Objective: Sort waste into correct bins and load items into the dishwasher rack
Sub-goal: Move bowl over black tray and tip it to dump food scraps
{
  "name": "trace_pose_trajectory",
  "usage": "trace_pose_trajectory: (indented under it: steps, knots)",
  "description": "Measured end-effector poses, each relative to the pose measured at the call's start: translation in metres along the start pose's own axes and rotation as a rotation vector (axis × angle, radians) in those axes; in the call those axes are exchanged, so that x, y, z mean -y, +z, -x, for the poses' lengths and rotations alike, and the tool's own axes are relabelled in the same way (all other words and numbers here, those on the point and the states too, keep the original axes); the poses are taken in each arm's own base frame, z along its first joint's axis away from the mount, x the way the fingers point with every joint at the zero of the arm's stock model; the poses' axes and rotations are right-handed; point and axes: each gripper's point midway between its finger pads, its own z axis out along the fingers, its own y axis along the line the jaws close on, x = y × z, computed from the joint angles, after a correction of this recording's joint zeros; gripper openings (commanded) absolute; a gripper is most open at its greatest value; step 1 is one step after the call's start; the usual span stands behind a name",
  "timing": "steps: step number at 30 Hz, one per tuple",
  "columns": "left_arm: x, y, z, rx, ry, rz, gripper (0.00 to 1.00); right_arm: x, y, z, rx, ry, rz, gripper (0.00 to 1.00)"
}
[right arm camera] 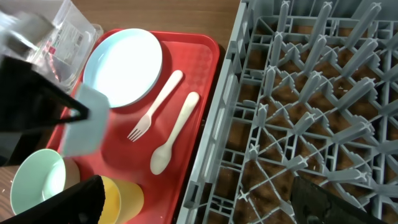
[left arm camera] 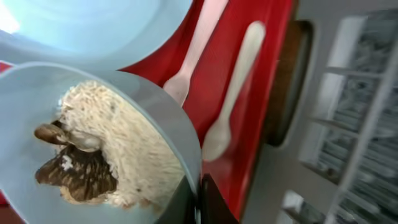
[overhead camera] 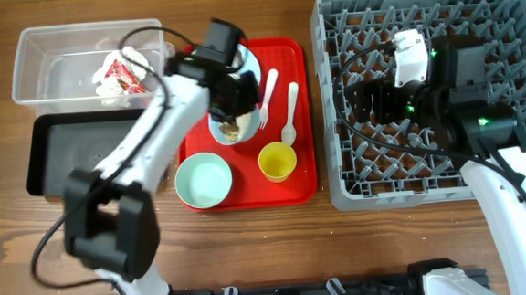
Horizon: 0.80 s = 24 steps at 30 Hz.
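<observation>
My left gripper (overhead camera: 235,102) is shut on the rim of the pale blue-white bowl (overhead camera: 233,129), which is tilted over the red tray. In the left wrist view the jaws (left arm camera: 198,202) pinch the bowl's rim (left arm camera: 158,109), and rice-like bits and brown scraps (left arm camera: 106,162) lie inside. The pale blue plate (overhead camera: 249,64), white fork (overhead camera: 267,94), white spoon (overhead camera: 290,116), yellow cup (overhead camera: 277,161) and mint green bowl (overhead camera: 203,181) are on the tray. My right gripper (overhead camera: 370,102) is open and empty over the grey dishwasher rack (overhead camera: 502,23); it also shows in the right wrist view (right arm camera: 199,205).
The clear tub (overhead camera: 47,65) at the back left holds the red-and-white wrapper with tissue (overhead camera: 120,76). The black tray (overhead camera: 62,160) lies in front of it. The red tray (overhead camera: 307,186) sits between the bins and the rack. The rack floor (right arm camera: 311,106) holds nothing in the right wrist view.
</observation>
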Motion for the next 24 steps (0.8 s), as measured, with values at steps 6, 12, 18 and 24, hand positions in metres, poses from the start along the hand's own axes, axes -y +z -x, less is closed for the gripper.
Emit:
trace_pose_trajectory:
  steps: [6,12,18,24]
  knots:
    - [-0.027,-0.065,0.012,0.033,-0.081,-0.076,0.04,0.000,0.000,0.000,0.000,0.000,0.000,0.96]
    - [-0.086,-0.126,0.013,0.045,-0.170,-0.113,0.04,0.000,0.000,0.000,0.000,0.000,0.000,0.96]
    - [-0.151,-0.157,0.015,0.068,-0.200,-0.135,0.04,0.000,0.000,0.000,0.000,0.000,0.000,0.96]
    - [-0.201,-0.176,0.020,0.171,-0.205,-0.275,0.04,0.000,0.000,0.000,0.000,0.000,0.000,0.96]
